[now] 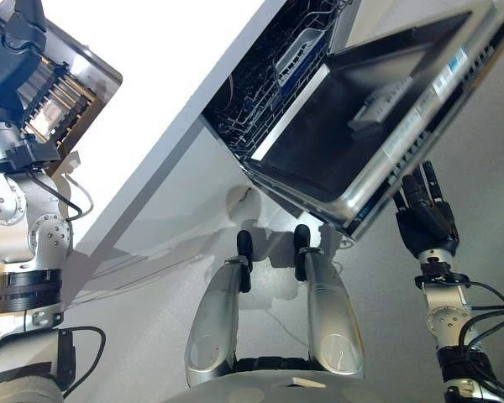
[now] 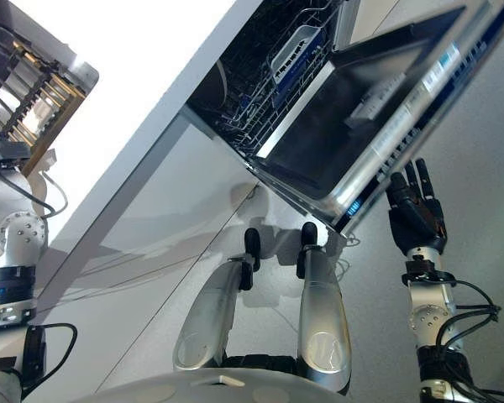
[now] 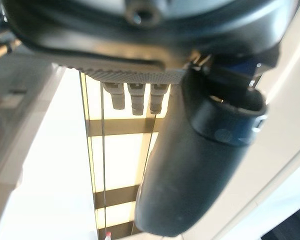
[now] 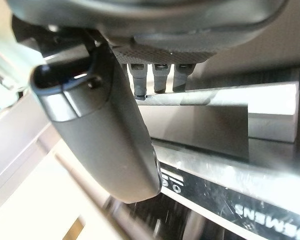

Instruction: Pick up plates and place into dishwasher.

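Door (image 1: 378,126) down, rack (image 1: 265,84) exposed. My right hand (image 1: 425,220) at door edge, fingers straight, empty. Left hand (image 1: 8,63) raised; fingers' state unclear. Push door shut next.

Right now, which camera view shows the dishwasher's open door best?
The left eye view: the whole open door shows there, with the rack behind it. The right eye view shows nearly the same. The right wrist view gives a close look at the door's edge past the right robot hand, whose straight fingers reach it.
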